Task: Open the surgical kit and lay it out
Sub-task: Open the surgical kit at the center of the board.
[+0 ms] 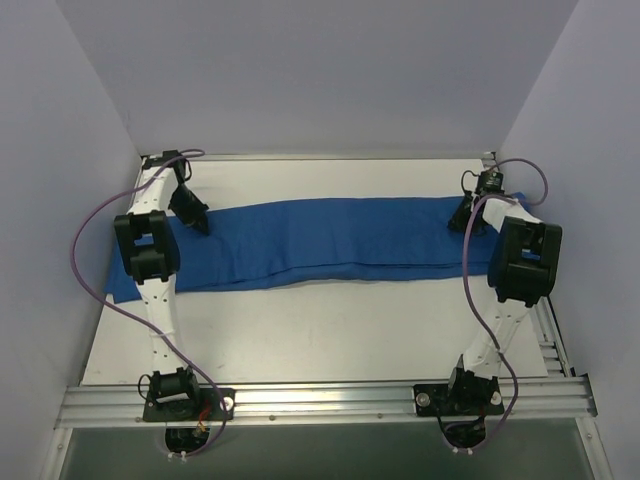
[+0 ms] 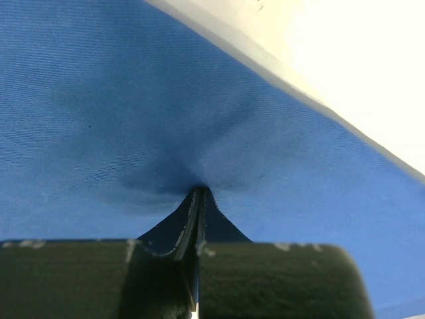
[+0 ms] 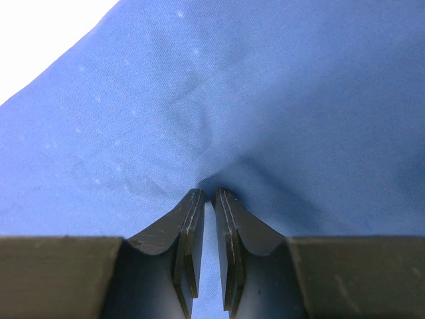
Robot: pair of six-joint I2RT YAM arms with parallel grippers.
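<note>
The royal-blue cloth wrap [image 1: 320, 240] lies as a long folded band across the white table [image 1: 330, 330], from the left edge to the right arm. My left gripper [image 1: 200, 225] is down on its far left part, and the left wrist view shows it [image 2: 199, 191] shut on a pinch of cloth [image 2: 133, 100]. My right gripper [image 1: 460, 222] is on the far right end, and its jaws [image 3: 208, 194] stand nearly closed with a fold of cloth [image 3: 265, 100] between them. The steel tray and the instruments are out of view.
Grey-lilac walls close in the table on the left, back and right. An aluminium rail [image 1: 330, 400] carrying both arm bases runs along the near edge. Purple cables [image 1: 85, 260] loop off each arm.
</note>
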